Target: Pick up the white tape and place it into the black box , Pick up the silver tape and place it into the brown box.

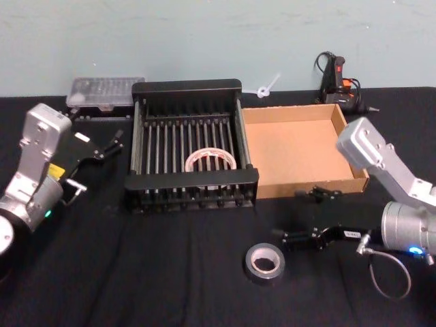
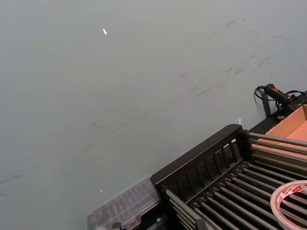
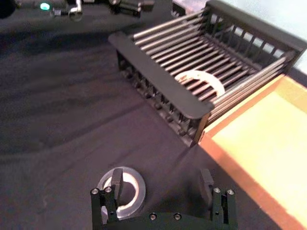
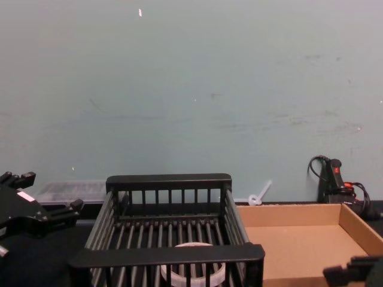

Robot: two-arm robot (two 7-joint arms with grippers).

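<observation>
Black table (image 1: pixel 136 272): right tool (image 3: pixel 162 184) partly hides silver tape (image 1: pixel 264 261).

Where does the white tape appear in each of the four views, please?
Head view: white tape lies on the black box's ribbed floor, near the front wall.
Left wrist view: part of it at the edge.
Right wrist view: inside the box.
Chest view: behind the front wall.
Shared landmark: the black box.

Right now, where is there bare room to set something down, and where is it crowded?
The brown box floor is bare. So is the black cloth in front of the black box, left of the silver tape. It is crowded around that roll, where the open right claw sits, and mid-crate, where the white tape lies.
</observation>
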